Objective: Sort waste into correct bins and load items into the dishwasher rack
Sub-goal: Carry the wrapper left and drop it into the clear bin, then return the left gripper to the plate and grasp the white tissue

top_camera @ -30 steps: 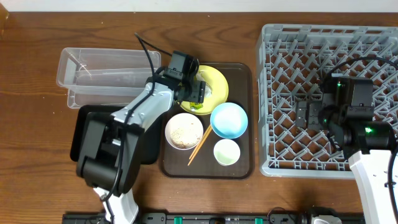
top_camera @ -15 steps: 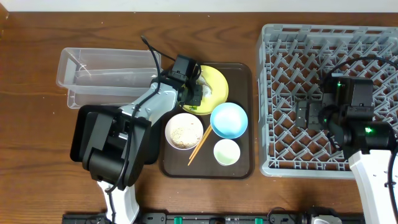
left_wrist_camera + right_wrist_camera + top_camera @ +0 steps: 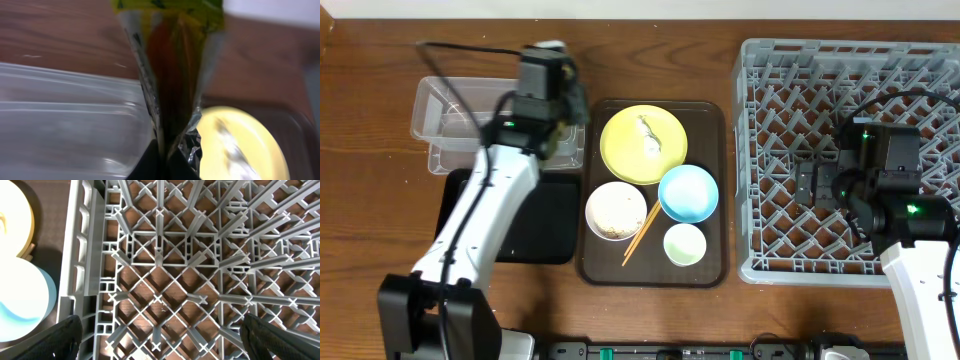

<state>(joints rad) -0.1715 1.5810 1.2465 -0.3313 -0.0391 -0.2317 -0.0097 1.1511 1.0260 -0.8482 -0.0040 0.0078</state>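
Observation:
My left gripper (image 3: 563, 105) hangs over the right end of the clear tub (image 3: 470, 120), shut on the yellow-green snack wrapper (image 3: 170, 65). The wrapper sticks up from the closed fingertips (image 3: 162, 162), with the tub (image 3: 65, 125) beneath and the yellow plate (image 3: 240, 145) to the right. A crumpled white tissue (image 3: 650, 135) lies on that plate (image 3: 625, 150). Beside it sit the white bowl with rice (image 3: 615, 210), the blue bowl (image 3: 688, 192), the pale cup (image 3: 684, 244) and the chopsticks (image 3: 642, 232). My right gripper (image 3: 160, 340) is open over the grey rack (image 3: 850, 90), holding nothing.
The dishes stand on a dark brown serving tray (image 3: 710, 120). The shallow black tray (image 3: 520, 230) lies in front of the clear tub, partly under my left arm. The rack's left wall (image 3: 82, 255) separates my right gripper from the blue bowl (image 3: 22, 305).
My left gripper closed on the wrapper at the yellow plate, lifted it and swung left to above the clear tub. The tissue on the plate is now uncovered. The right arm has not moved.

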